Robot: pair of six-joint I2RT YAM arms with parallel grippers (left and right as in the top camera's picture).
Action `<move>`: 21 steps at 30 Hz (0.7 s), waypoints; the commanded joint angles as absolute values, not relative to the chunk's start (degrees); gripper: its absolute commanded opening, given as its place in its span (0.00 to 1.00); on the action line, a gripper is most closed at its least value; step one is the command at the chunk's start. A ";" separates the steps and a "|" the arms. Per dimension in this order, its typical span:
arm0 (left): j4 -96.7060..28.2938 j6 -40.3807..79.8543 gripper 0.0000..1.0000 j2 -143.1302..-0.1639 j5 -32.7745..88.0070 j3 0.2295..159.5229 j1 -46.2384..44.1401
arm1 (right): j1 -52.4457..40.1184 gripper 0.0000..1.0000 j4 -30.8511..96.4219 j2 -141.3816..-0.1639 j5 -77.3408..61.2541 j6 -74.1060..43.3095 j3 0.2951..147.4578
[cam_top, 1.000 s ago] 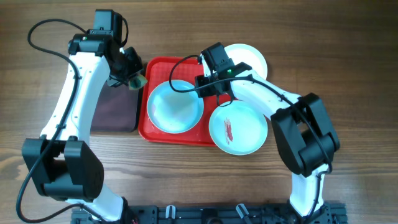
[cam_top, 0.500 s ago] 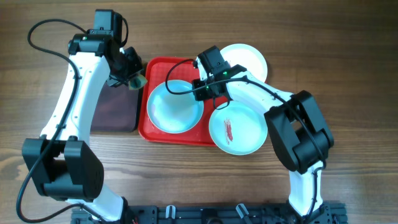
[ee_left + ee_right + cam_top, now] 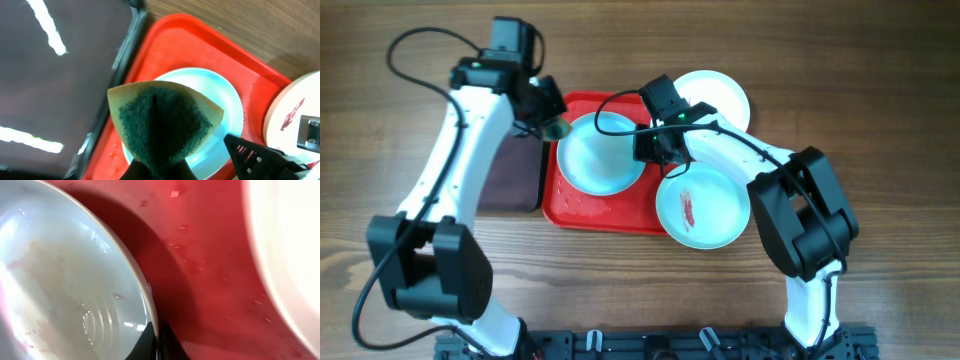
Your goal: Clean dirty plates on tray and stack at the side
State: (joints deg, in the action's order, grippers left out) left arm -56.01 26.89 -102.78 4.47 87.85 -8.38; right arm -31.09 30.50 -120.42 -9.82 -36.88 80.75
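The right fingers (image 3: 152,347) are pinched together on the rim of a mint-blue plate (image 3: 603,155) lying on the red tray (image 3: 590,210). Only their dark tips show, at the bottom edge of the wrist view. The left fingers (image 3: 155,174), mostly hidden beneath it, are clamped on a green-faced sponge (image 3: 162,120) held above that plate's edge. A smeared plate (image 3: 703,208) overhangs the tray's right side onto the worktop (image 3: 880,100). The right arm covers part of the white plate (image 3: 725,95). The left arm half hides a black tray (image 3: 515,185).
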 commanded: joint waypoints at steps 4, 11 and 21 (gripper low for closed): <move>-46.85 30.50 0.04 -109.40 5.30 79.96 -12.25 | -30.83 0.04 31.99 -121.27 -2.31 -42.41 79.92; -39.53 31.48 0.04 -116.88 4.01 76.34 -14.24 | -30.83 0.04 31.51 -121.27 -2.52 -41.98 79.92; -44.62 33.87 0.04 -120.90 1.89 76.01 -18.85 | -30.83 0.04 30.96 -121.30 -2.52 -41.52 79.92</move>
State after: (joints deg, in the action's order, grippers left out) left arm -41.76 32.53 -116.46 1.78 78.26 -16.36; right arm -31.18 30.81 -120.09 -7.01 -40.93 80.75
